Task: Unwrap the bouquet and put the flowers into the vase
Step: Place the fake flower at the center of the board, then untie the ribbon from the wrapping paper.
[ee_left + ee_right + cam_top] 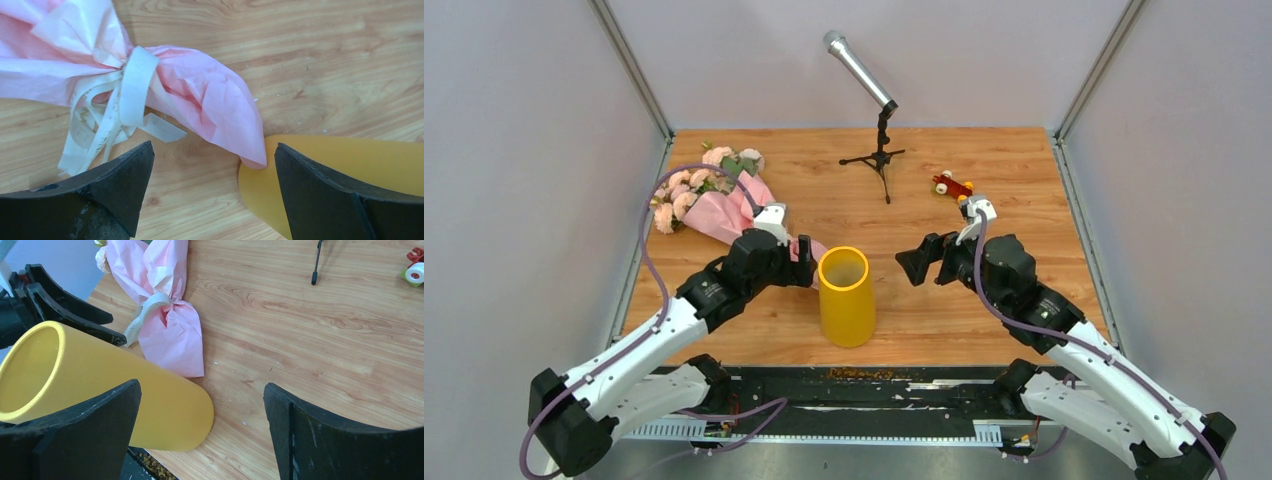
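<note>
Unwrap step, not begun: bouquet [714, 205] lies tied near bench [984, 180] far-left corner, tail just beside upright vase [846, 300]. L end effector [210, 170] wide, empty, over ribbon [135, 85]; R end effector [201, 390] wide, empty. Next: pinch ribbon end, pull knot loose.

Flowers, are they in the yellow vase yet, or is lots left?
Not yet. Nothing looks done: the bouquet lies wrapped, its ribbon tied, and the vase stands empty. Both pincers, left pincer and right pincer, are open, holding nothing. Left to do: untie, unwrap, put the flowers in.
</note>
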`<action>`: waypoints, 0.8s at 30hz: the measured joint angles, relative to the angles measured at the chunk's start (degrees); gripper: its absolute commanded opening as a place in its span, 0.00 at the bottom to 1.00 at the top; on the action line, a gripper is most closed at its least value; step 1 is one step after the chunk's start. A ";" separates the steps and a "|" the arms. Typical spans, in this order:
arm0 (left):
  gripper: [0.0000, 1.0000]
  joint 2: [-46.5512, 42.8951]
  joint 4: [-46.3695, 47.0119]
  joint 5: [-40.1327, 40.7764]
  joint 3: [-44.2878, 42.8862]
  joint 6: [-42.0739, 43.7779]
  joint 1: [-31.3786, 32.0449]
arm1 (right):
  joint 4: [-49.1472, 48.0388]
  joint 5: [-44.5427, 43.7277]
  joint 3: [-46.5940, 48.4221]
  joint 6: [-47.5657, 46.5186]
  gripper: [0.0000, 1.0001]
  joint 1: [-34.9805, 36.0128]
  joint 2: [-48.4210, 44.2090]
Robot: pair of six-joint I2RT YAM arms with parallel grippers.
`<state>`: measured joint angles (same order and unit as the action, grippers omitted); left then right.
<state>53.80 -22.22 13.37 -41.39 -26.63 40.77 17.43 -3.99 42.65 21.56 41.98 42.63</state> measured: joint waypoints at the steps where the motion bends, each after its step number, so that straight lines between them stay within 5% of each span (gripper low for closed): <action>1: 0.99 -1.09 -0.22 0.13 0.00 -0.57 -0.66 | 0.00 -0.02 0.00 -0.07 0.94 0.00 -0.17; 9: 1.00 -2.54 2.93 -2.40 5.11 -7.96 -13.11 | 1.73 0.04 -0.74 -0.07 0.94 0.00 -2.84; 24: 1.00 8.57 15.21 -6.01 7.80 -13.51 -22.40 | 5.90 0.02 -2.56 -0.09 0.95 0.00 -6.03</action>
<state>62.37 -7.01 7.35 -33.58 -40.14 18.37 23.33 -3.97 40.10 21.47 41.98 36.60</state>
